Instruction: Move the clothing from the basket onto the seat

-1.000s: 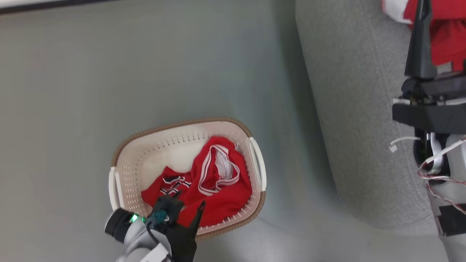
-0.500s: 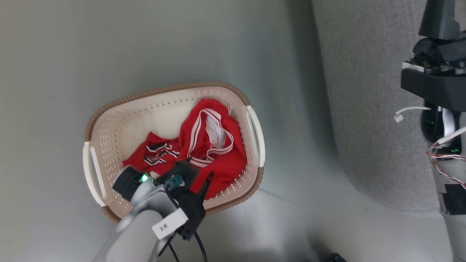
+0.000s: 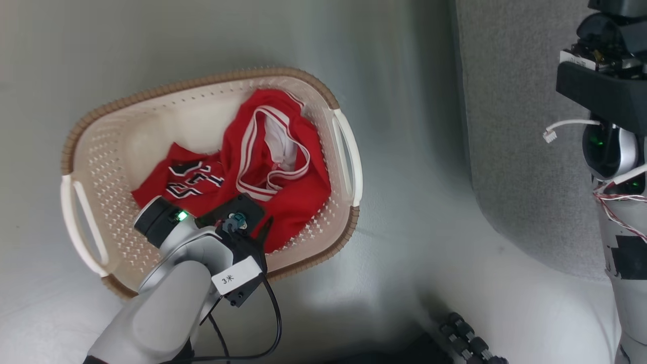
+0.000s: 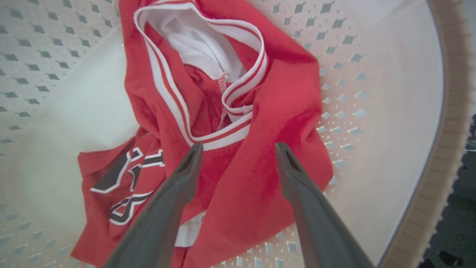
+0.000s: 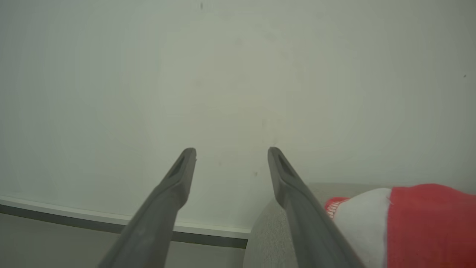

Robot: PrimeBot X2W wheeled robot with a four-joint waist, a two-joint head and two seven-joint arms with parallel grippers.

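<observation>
the left gripper (image 4: 238, 146), fingers spread wide and empty, hangs in the basket (image 4: 452, 111) with the clothing (image 4: 290, 108) directly beyond its tips, the heap running from 7 to 12 o'clock, far nearer than the right gripper (image 5: 231, 150), also parted, by the seat (image 5: 260, 242).

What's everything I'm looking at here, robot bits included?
basket: one, cream with brown rim, on the floor
clothing: red heap with white stripes, count unclear, inside the basket
seat: one, grey, right of the basket
garment: one, red with white cuff, on the seat
floor: grey-green, under the basket
wall: pale, beyond the seat
left claw: one, dark, open, over the clothing
right claw: one, dark, open, empty, beside the garment
</observation>
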